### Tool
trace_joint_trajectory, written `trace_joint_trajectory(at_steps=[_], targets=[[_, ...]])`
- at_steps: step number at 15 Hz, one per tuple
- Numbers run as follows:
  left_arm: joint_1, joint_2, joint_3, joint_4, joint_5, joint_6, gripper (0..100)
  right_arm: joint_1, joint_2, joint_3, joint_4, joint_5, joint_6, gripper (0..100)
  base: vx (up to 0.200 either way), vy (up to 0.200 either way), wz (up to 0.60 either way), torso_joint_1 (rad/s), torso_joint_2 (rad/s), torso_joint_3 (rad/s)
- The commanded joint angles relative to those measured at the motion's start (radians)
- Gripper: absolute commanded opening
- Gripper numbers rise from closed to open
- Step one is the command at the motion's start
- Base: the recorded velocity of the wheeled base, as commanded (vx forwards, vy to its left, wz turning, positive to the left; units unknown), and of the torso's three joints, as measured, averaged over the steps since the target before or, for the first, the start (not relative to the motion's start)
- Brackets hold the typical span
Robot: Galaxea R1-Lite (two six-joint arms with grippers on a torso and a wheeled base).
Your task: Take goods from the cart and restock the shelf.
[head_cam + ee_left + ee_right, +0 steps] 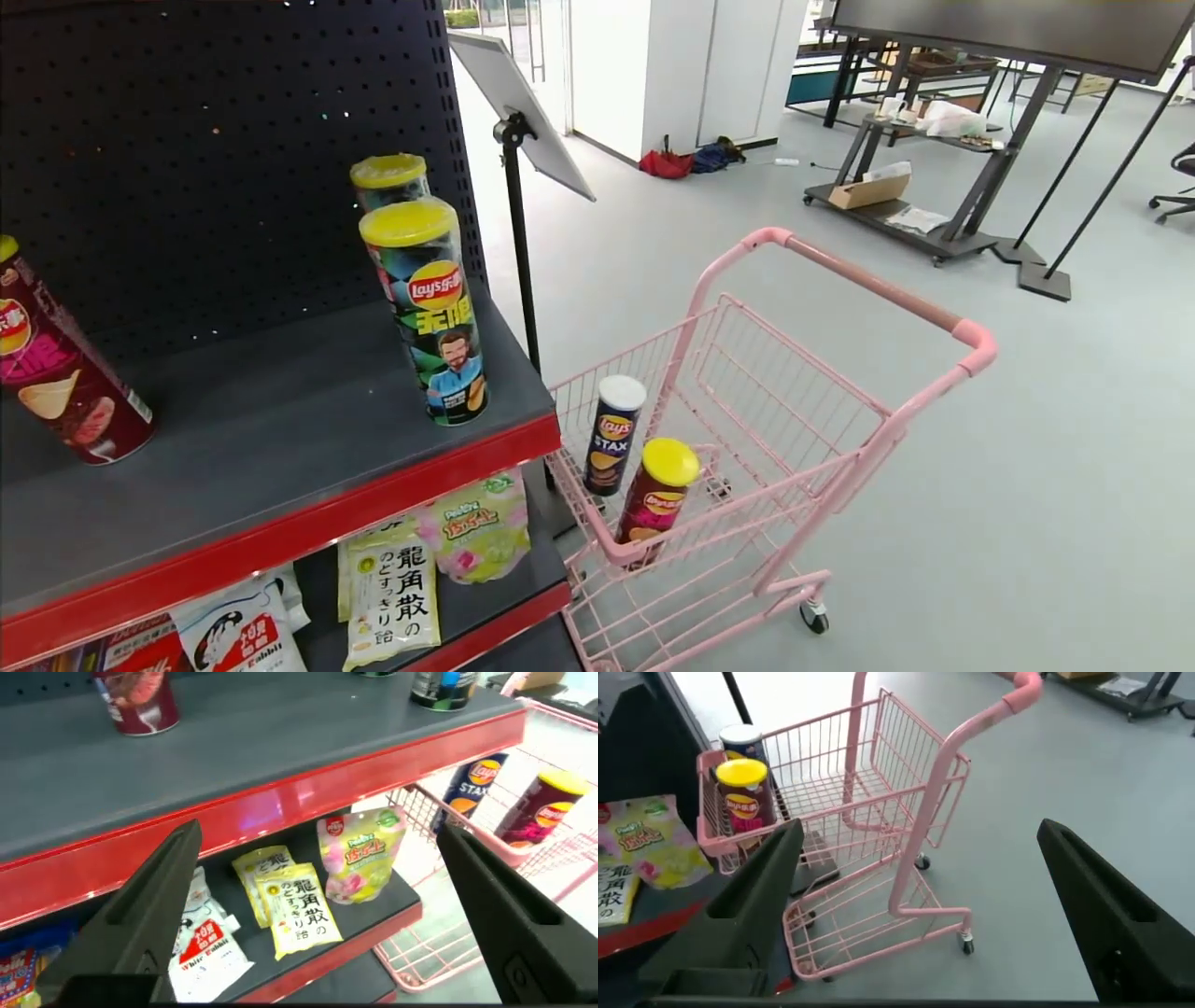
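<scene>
Grey floor (1083, 765), cart (878, 775) with cans (744, 793) beyond spread right claw (920, 829)

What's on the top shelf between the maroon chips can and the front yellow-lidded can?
Nothing. In the head view the grey shelf board is bare between the maroon can and the front yellow-lidded can.

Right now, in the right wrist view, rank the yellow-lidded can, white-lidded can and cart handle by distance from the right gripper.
1. Cart handle, at its near end.
2. Yellow-lidded can, in the basket's near corner.
3. White-lidded can, just behind it.
</scene>
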Motion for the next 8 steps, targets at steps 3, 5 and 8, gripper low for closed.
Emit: trace_joint_trajectory(at_steps=[3,5,8], targets=[[0.001,0.001,0.0,0.001,0.0,-0.001,100,0.001,0.0,0.0,0.001,-0.002,0.0,100,0.0,0.0,0.0,-0.118,0.32,0.176],[0.001,0.001,0.0,0.001,0.0,-0.001,100,0.001,0.0,0.0,0.001,-0.002,0.001,100,0.0,0.0,0.0,-0.146,0.38,0.227],[0.001,0.001,0.0,0.0,0.0,-0.001,100,0.001,0.0,0.0,0.002,-0.005,0.001,100,0.0,0.0,0.0,-0.149,0.39,0.251]])
